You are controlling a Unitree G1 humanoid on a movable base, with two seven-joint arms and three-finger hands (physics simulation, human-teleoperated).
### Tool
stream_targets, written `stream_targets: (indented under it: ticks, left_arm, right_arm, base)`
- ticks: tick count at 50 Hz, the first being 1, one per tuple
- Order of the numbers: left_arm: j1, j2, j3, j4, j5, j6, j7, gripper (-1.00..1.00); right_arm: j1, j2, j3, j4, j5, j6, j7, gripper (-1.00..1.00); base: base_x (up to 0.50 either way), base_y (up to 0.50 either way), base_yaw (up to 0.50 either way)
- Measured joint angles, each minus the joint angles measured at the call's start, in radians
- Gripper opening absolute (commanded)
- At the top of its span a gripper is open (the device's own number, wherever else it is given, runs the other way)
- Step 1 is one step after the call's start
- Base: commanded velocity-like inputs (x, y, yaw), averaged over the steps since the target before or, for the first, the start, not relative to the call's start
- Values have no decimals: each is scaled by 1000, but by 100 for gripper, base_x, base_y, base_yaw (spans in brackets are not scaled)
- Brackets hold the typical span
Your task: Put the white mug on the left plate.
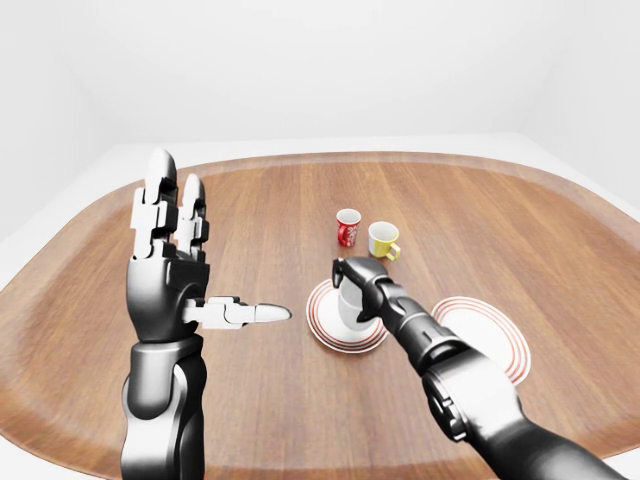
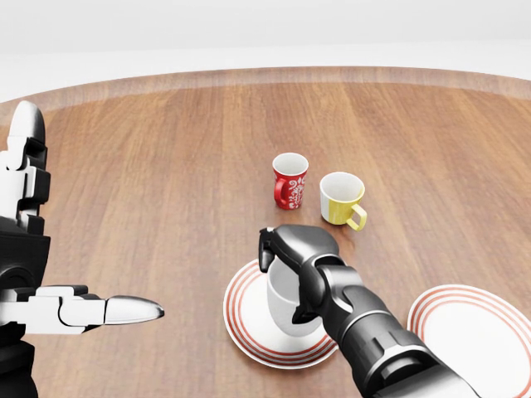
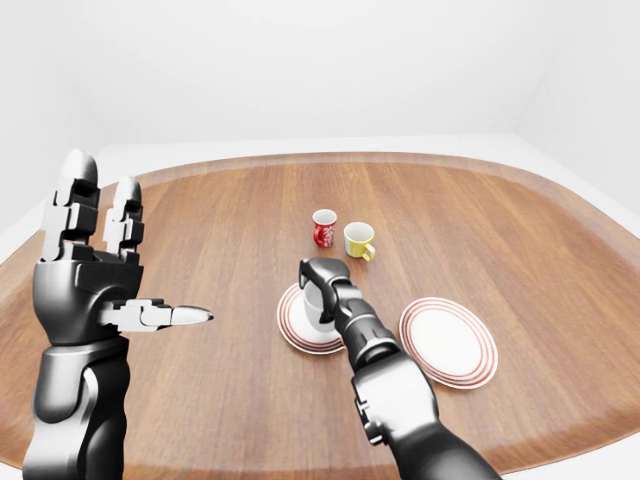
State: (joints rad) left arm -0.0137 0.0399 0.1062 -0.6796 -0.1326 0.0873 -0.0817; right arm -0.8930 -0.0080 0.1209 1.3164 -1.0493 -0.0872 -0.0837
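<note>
Wood table [image 2: 166,166]: white mug [image 2: 286,303] sits on the left plate [image 2: 241,319], right hand [image 2: 299,257] wrapped round it. Only letting go seems left; left hand [image 1: 165,270] idles spread open, well apart.

The white mug [image 2: 286,307] stood upright on the left plate [image 2: 242,327]. That plate was white with red rings, lying flat under the mug.

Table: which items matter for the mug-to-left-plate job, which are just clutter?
In the job:
- white mug, standing on the left plate, right hand closed over its top
- left plate

Just lying about:
- red mug
- yellow mug
- right plate, nothing on it
- left hand, raised with fingers spread, holding nothing
</note>
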Motion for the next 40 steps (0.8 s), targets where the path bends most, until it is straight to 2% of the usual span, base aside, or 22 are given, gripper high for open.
stream_targets:
  ticks: [40]
  left_arm:
    - [-5, 2, 5, 0, -4, 0, 0, 100]
  right_arm:
    - [20, 8, 5, 3, -18, 0, -19, -100]
  base:
    - [0, 0, 0]
